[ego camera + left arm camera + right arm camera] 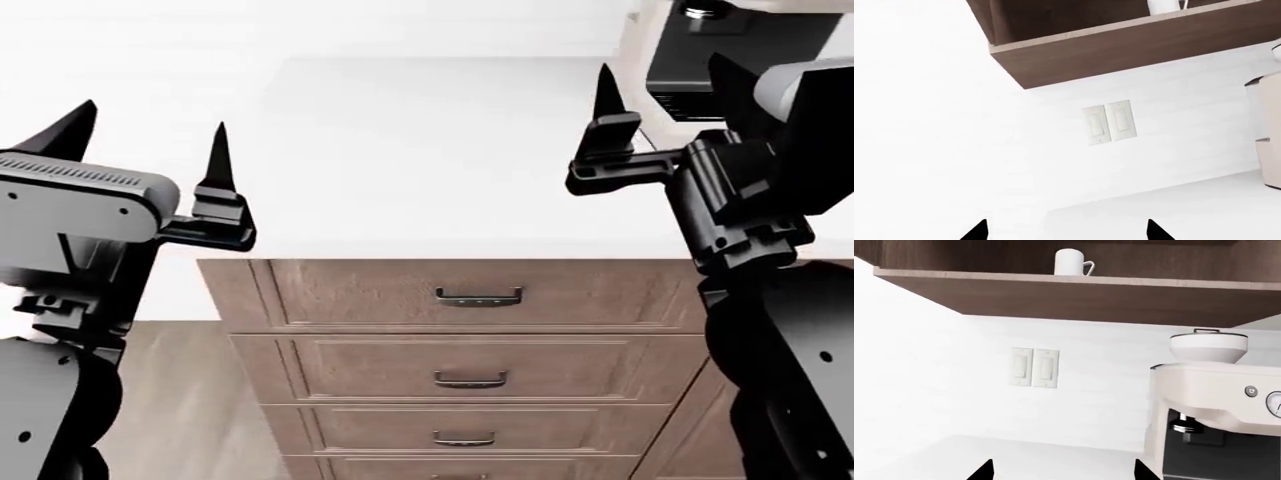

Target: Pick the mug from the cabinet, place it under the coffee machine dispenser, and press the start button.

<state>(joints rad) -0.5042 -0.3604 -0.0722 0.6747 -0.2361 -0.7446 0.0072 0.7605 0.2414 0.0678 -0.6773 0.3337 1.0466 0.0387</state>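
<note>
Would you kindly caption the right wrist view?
White mug on the cabinet shelf, coffee machine below, open right gripper facing them.

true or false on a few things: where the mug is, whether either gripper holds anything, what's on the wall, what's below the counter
1. The mug stands upright on the cabinet shelf. True.
2. The right gripper is shut on the mug. False: it is open and empty, and the mug is on the shelf.
3. Two light switch plates sit side by side on the wall. True.
4. The mug is already under the coffee machine dispenser. False: nothing stands beneath it.
5. The left gripper is open and holds nothing. True.
6. Below the counter are plain doors without handles. False: there are stacked drawers with handles.
</note>
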